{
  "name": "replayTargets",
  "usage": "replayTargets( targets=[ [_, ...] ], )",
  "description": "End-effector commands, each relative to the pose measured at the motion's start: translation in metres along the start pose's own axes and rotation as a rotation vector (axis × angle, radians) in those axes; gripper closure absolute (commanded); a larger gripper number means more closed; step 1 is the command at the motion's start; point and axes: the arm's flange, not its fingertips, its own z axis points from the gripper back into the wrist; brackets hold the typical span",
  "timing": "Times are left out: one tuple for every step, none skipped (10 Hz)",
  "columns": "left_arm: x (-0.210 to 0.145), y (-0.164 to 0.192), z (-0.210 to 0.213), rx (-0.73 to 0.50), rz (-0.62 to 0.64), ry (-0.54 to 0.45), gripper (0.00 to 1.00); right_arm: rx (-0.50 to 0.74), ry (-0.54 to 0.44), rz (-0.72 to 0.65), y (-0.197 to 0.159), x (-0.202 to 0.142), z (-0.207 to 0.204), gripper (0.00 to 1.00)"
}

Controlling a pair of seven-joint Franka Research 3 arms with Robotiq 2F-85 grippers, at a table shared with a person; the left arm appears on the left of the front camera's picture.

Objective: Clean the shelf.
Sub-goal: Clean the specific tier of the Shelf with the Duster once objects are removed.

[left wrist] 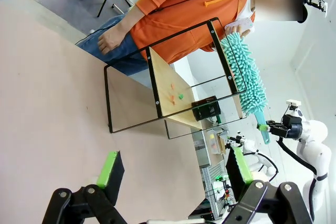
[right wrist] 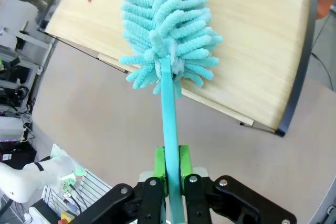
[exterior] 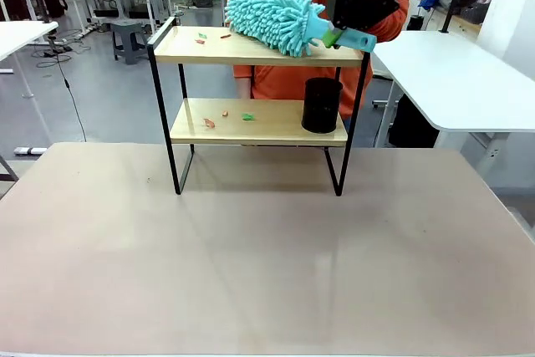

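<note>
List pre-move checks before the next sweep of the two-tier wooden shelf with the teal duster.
1. Right gripper shut on the handle of the fluffy teal microfibre duster: ok.
2. Duster head on the top board of the black-framed two-tier wooden shelf: ok.
3. Top board clean: not ok, red and green scraps lie beyond the head.
4. Lower board clean: not ok, further scraps plus a black cylindrical cup.
5. Left gripper open, apart from the shelf: ok.
6. Clearance to the person in orange behind the shelf: cannot tell.

Duster lies atop the shelf, cup on its lower board.
</note>
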Motion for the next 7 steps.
replayTargets(
  targets=[
    [0.001,-0.002,0.0,-0.016,-0.01,-0.009,0.0,-0.027,0.016,0.001,0.012,0.016,-0.007,0.87],
    [0.001,-0.002,0.0,-0.016,-0.01,-0.009,0.0,-0.003,0.045,0.046,0.018,0.018,-0.01,0.87],
    [0.001,-0.002,0.0,-0.016,-0.01,-0.009,0.0,0.05,0.086,0.076,0.019,0.018,-0.008,0.87],
    [0.001,-0.002,0.0,-0.016,-0.01,-0.009,0.0,0.088,0.121,0.114,0.018,0.017,-0.004,0.87],
    [0.001,-0.002,0.0,-0.016,-0.01,-0.009,0.0,0.11,0.171,0.161,0.015,0.013,0.001,0.87],
    [0.001,-0.002,0.0,-0.016,-0.01,-0.009,0.0,0.144,0.246,0.227,0.007,0.002,0.006,0.87],
    [0.001,-0.002,0.0,-0.016,-0.01,-0.009,0.0,0.166,0.294,0.284,0.0,-0.009,0.013,0.87]
  ],
)
